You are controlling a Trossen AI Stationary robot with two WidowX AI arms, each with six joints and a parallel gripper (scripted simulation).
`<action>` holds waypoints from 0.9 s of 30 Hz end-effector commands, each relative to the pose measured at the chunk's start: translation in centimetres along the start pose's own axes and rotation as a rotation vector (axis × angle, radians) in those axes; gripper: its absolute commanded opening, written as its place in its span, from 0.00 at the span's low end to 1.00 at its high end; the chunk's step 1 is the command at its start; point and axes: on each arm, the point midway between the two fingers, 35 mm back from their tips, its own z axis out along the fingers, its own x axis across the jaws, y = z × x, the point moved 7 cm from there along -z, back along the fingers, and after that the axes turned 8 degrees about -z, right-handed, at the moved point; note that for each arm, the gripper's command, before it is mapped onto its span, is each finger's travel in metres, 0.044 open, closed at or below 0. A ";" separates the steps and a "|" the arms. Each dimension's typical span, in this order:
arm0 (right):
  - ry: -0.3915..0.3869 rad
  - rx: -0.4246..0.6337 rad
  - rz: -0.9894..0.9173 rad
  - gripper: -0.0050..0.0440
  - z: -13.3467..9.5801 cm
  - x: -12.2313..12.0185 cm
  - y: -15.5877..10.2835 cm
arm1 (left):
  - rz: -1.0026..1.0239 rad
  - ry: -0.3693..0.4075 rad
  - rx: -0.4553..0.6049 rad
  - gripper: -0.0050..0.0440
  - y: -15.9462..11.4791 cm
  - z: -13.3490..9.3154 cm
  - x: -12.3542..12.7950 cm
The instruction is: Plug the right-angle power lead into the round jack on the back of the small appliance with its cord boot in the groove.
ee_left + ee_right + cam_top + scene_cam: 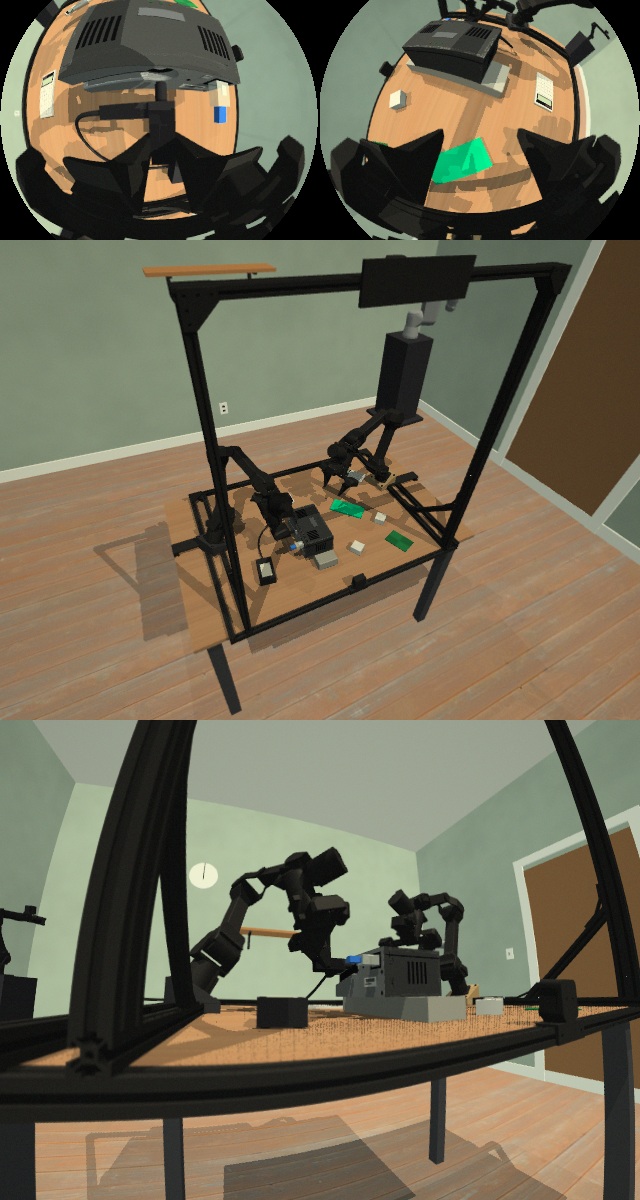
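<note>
A grey boxy appliance [316,530] [413,973] [150,47] [452,52] sits on a pale grey slab [326,560] [403,1009] [495,87], its back turned to the bench's [289,586] left edge. At that back, the left pincer [162,136] is pinching the black right-angle plug [161,117]. The plug's tip points at the round jack [160,72] and reaches close to it; I cannot tell how far in it is, if at all. The cord boot [122,110] juts out sideways, and from it the cord [259,544] [316,987] [79,127] bends in a loose curve. The black power brick [266,570] [282,1012] lies towards the near left corner of the bench. Just beside the plug, a blue-ended connector [297,546] [355,959] [220,114] sticks out of the same back.

Nearer the bench's far edge, the right pincer [333,489] [481,133] is spread wide with nothing between its 2 fingers. A bright green card [347,508] [465,160] lies near it. Towards the right side lie 2 small white blocks [356,547] and a darker green card [399,540].
</note>
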 end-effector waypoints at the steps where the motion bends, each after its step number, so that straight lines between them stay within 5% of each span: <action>1: 0.000 0.003 -0.004 0.92 0.0 0.0 0.0 | 0.000 -0.005 0.003 0.10 0.2 0.0 -0.1; 27: 0.000 0.003 -0.004 0.92 0.0 0.0 0.0 | 0.000 -0.008 0.004 0.10 0.7 0.2 -0.1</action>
